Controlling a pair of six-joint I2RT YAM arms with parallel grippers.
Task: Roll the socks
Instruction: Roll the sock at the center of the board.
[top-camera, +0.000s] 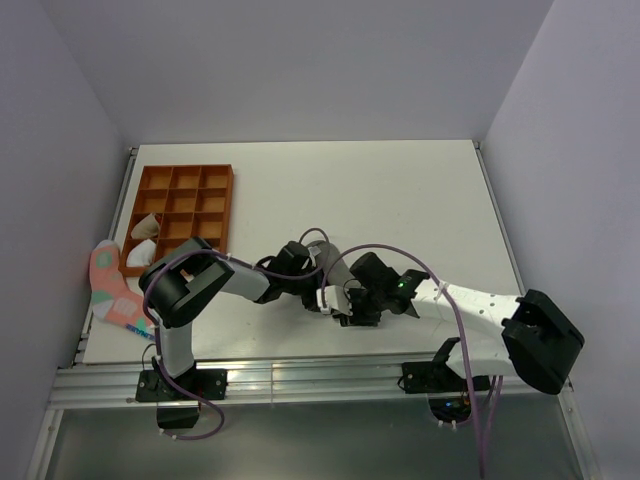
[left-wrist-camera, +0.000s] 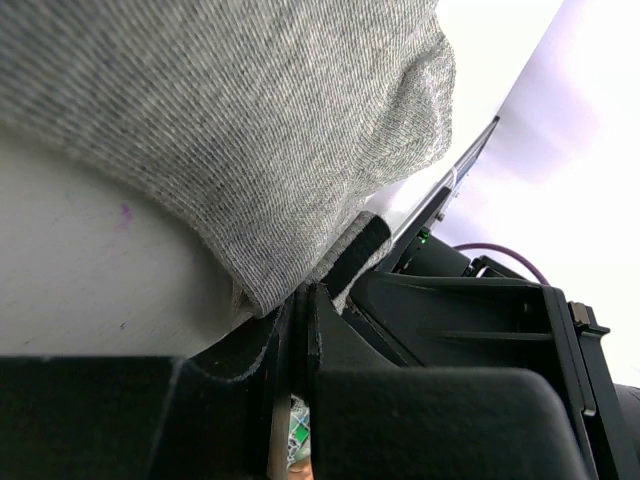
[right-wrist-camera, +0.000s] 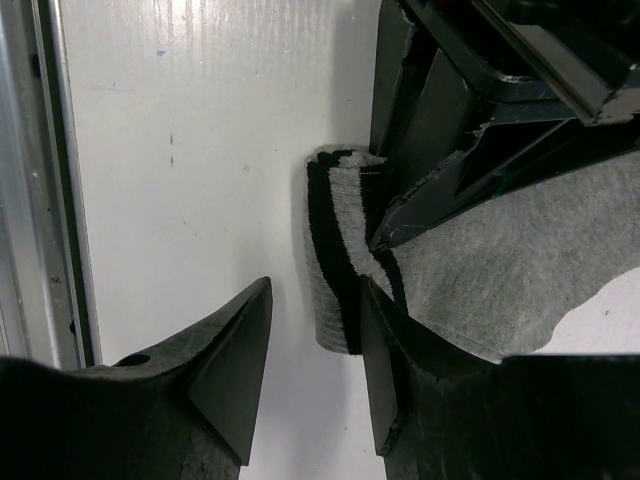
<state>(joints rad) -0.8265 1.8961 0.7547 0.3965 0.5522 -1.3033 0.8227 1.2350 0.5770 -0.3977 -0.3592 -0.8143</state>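
Left gripper (left-wrist-camera: 300, 335) clamped on the grey sock (left-wrist-camera: 250, 130), which lies on the table (top-camera: 400, 190) between both arms. Right gripper (right-wrist-camera: 310, 390), jaws apart, sits beside the rolled striped cuff (right-wrist-camera: 335, 250) — probably best to close squarely across that roll, holding it tight.

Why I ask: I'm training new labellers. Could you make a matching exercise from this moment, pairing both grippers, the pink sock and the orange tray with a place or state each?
Things:
1. left gripper
2. right gripper
3. pink sock
4. orange tray

Places or states:
A. lying at the table's left edge
B. shut on the grey sock's edge
C. holds a pale bundle in one compartment
D. open, at the striped cuff

Pairs: 1-B, 2-D, 3-A, 4-C.
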